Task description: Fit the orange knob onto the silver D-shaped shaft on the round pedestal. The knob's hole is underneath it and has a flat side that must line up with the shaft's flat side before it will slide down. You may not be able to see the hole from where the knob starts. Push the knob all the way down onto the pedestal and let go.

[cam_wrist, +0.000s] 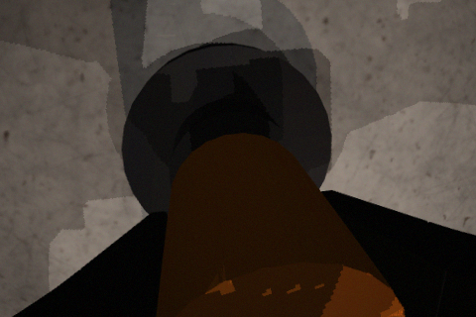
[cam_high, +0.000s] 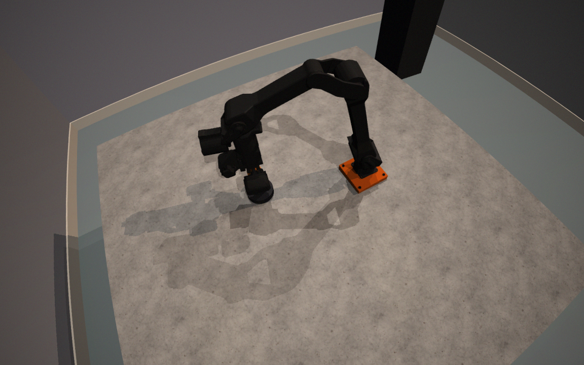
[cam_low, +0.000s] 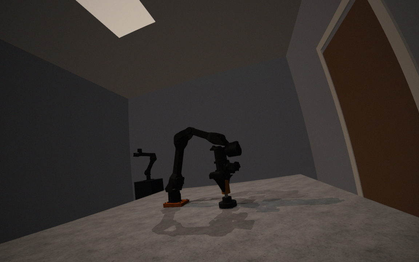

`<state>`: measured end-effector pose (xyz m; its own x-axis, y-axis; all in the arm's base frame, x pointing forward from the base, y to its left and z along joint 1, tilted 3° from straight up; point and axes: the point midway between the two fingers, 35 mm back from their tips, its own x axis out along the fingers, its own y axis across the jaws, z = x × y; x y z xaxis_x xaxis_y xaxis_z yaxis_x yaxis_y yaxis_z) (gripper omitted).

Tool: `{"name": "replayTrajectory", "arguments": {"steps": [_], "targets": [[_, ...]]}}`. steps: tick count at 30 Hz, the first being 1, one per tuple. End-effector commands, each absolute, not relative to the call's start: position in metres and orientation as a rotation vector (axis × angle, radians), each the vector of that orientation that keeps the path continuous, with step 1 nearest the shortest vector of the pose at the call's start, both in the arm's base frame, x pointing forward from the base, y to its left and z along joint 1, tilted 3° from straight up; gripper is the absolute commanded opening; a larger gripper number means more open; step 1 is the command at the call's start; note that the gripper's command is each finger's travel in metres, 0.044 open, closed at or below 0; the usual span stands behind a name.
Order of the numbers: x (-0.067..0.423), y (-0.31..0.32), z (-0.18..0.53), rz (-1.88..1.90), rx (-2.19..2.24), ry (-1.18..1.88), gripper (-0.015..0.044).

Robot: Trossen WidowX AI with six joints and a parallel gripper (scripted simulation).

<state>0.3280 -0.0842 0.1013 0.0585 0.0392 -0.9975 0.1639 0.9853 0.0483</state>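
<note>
My gripper [cam_high: 252,173] [cam_low: 224,186] is shut on the orange knob [cam_low: 226,187] [cam_wrist: 265,252] and holds it upright over the round black pedestal [cam_high: 260,193] [cam_low: 227,203] [cam_wrist: 149,133]. In the exterior view a short piece of the silver shaft [cam_low: 226,196] shows between the knob's lower end and the pedestal. In the wrist view the knob fills the lower middle and covers the pedestal's centre, so the shaft is hidden there. In the top view only a sliver of the knob [cam_high: 248,174] shows between the fingers.
The arm's orange base plate [cam_high: 363,176] [cam_low: 175,203] sits to one side of the pedestal on the grey mat [cam_high: 375,272]. A black post [cam_high: 405,36] stands at the mat's far corner. A skirting board [cam_high: 72,181] borders the floor.
</note>
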Motion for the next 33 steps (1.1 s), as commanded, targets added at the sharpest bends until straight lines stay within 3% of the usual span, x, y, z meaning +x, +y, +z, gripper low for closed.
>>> {"name": "replayTrajectory", "arguments": {"steps": [1, 33], "targets": [[0.3273, -0.085, 0.101, -0.1, 0.166, 1.51, 0.0], [0.3279, -0.0849, 0.1039, -0.259, 0.334, 1.498, 0.0]]}}
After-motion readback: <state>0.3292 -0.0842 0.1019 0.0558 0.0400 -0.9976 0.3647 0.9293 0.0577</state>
